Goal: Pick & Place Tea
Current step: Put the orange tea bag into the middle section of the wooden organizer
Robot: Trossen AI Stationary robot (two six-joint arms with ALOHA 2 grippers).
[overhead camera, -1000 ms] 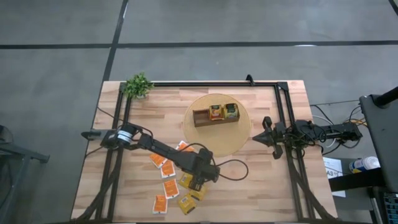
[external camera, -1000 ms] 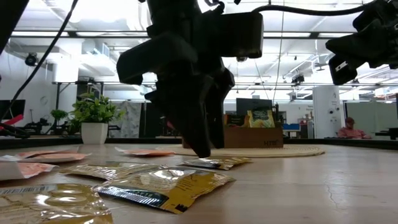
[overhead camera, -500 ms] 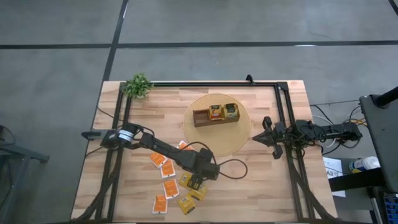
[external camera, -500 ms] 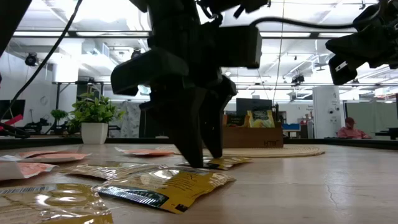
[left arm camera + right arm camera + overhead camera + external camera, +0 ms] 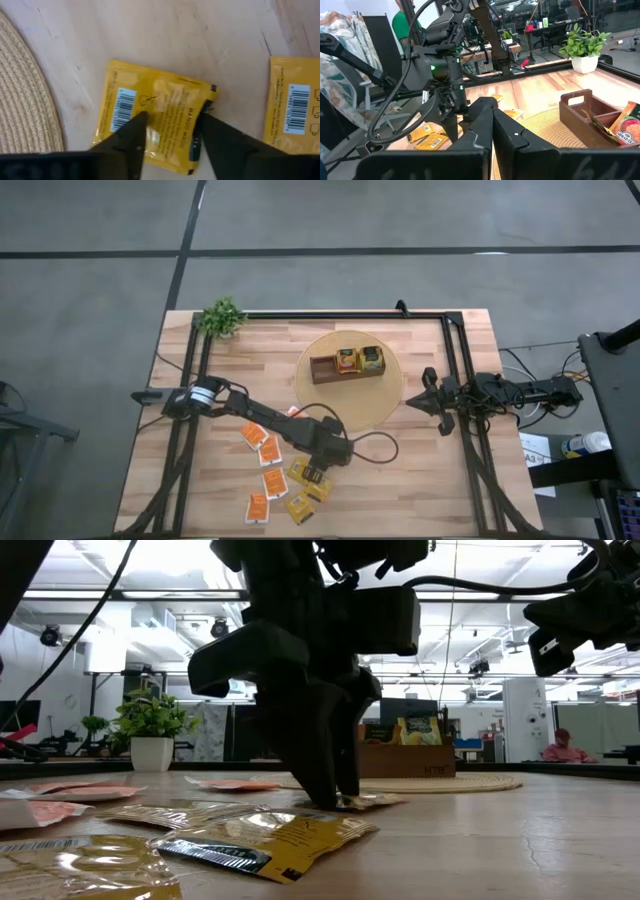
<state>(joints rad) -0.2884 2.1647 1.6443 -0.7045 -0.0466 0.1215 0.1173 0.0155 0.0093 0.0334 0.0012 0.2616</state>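
Now the left gripper has come down astride a yellow tea sachet near the round mat, fingers narrowly apart, ready to pinch; right gripper idles closed.

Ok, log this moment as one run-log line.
left gripper: fingers down astride yellow tea sachet, not closed | right gripper: shut, waiting off the mat's right edge | wooden box: holds some tea

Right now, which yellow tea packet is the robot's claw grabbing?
The yellow mango sachet nearest the woven round mat. The left gripper has a finger on each side of it; the other yellow sachets lie untouched near it.
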